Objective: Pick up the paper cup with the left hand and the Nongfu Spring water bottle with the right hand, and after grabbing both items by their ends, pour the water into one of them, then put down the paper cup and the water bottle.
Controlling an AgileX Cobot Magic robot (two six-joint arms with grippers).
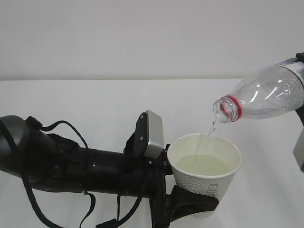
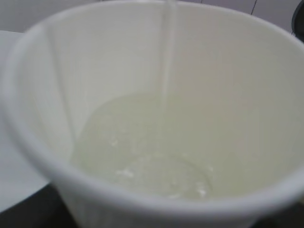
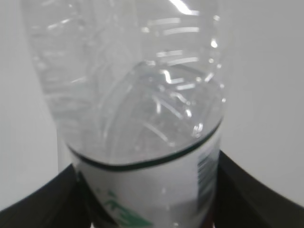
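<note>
My left gripper (image 1: 202,202) is shut on the lower part of the white paper cup (image 1: 209,178), holding it upright above the table. The left wrist view looks down into the paper cup (image 2: 228,95), where water (image 2: 142,152) covers the bottom. The clear Nongfu Spring water bottle (image 1: 266,95) hangs tilted at the upper right, its red-ringed mouth (image 1: 232,108) pointing down-left over the cup. A thin stream of water (image 1: 209,132) falls from the mouth into the cup. My right gripper (image 3: 149,209) is shut on the bottle's labelled end (image 3: 152,190), a black finger (image 3: 42,204) on each side.
The white table (image 1: 71,99) runs back to a plain white wall. My left arm (image 1: 71,166) with its cables lies across the lower left, its grey camera box (image 1: 153,134) just left of the cup rim.
</note>
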